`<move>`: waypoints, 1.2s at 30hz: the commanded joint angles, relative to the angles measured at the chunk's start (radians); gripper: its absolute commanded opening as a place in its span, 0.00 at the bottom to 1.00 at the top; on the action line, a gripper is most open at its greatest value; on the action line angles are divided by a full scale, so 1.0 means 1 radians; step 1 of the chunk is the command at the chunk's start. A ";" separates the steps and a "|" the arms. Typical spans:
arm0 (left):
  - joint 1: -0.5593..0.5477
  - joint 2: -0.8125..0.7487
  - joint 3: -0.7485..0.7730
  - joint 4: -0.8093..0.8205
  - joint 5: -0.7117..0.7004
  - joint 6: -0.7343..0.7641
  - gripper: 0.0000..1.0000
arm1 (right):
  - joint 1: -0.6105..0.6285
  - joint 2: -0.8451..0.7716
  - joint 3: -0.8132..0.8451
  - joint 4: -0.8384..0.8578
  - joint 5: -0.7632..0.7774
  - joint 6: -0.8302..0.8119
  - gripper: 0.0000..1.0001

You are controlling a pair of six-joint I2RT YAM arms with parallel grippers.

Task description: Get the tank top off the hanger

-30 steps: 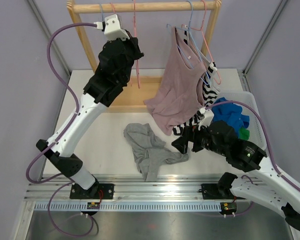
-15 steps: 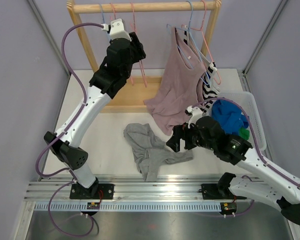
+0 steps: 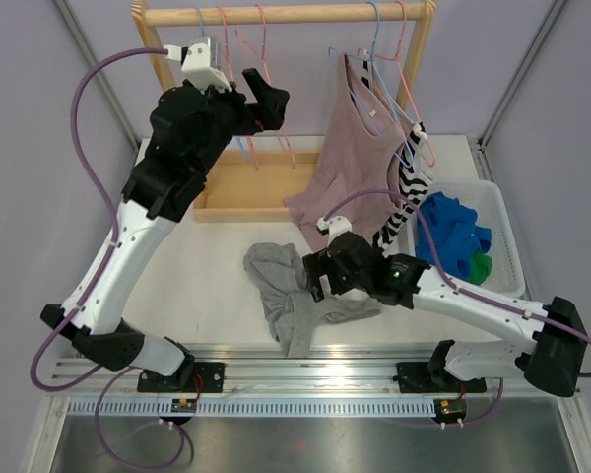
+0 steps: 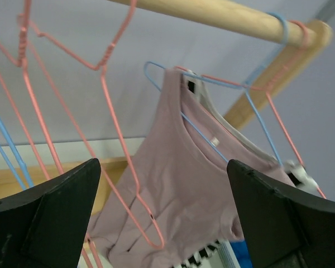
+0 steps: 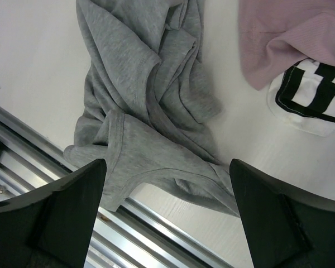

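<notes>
The grey tank top [image 3: 291, 291] lies crumpled on the table near the front edge, off any hanger; it also fills the right wrist view [image 5: 148, 106]. My right gripper [image 3: 315, 281] hovers open just above it [image 5: 167, 190], touching nothing. An empty pink hanger [image 3: 276, 128] hangs on the wooden rail [image 3: 286, 14]. My left gripper [image 3: 259, 106] is up beside it, open. In the left wrist view the hanger's wire [image 4: 114, 128] runs between the spread fingers of the left gripper [image 4: 164, 184] without being held.
A mauve top [image 3: 350, 168] hangs on a blue hanger [image 4: 212, 84] at the rail's right, with a black-and-white striped garment [image 3: 406, 192] behind it. A white bin [image 3: 502, 227] at the right holds blue and green clothes. The rack's wooden base [image 3: 246, 187] sits behind.
My left gripper has opened and let go of the pink hanger, which now hangs free on the rail. My right arm has swung left, over the grey tank top.
</notes>
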 commanded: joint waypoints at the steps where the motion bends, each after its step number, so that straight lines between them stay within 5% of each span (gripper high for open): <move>1: -0.002 -0.096 -0.062 -0.047 0.244 0.074 0.99 | 0.072 0.082 0.014 0.063 0.108 -0.004 0.99; 8: -0.005 -0.226 -0.215 -0.113 0.482 0.168 0.99 | 0.169 0.245 0.024 0.103 0.115 0.048 0.99; 19: -0.030 -0.579 -0.594 -0.129 0.365 0.036 0.99 | 0.206 0.539 0.011 0.273 0.110 0.079 0.98; 21: -0.031 -0.662 -0.661 -0.166 0.324 0.033 0.99 | 0.206 0.575 0.015 0.283 0.115 0.082 0.88; 23: -0.033 -0.731 -0.706 -0.202 0.281 0.042 0.99 | 0.206 0.598 0.014 0.292 0.119 0.091 0.63; 24: -0.033 -0.751 -0.721 -0.229 0.277 0.048 0.99 | 0.209 0.590 0.009 0.292 0.133 0.097 0.42; 26: -0.033 -0.792 -0.744 -0.258 0.263 0.065 0.99 | 0.211 0.566 0.004 0.290 0.138 0.105 0.30; 29: -0.033 -0.880 -0.809 -0.288 0.228 0.090 0.99 | 0.212 0.486 0.006 0.245 0.174 0.114 0.00; 36: -0.031 -1.082 -1.019 -0.197 0.139 0.088 0.99 | 0.214 0.245 0.079 -0.010 0.373 0.154 0.00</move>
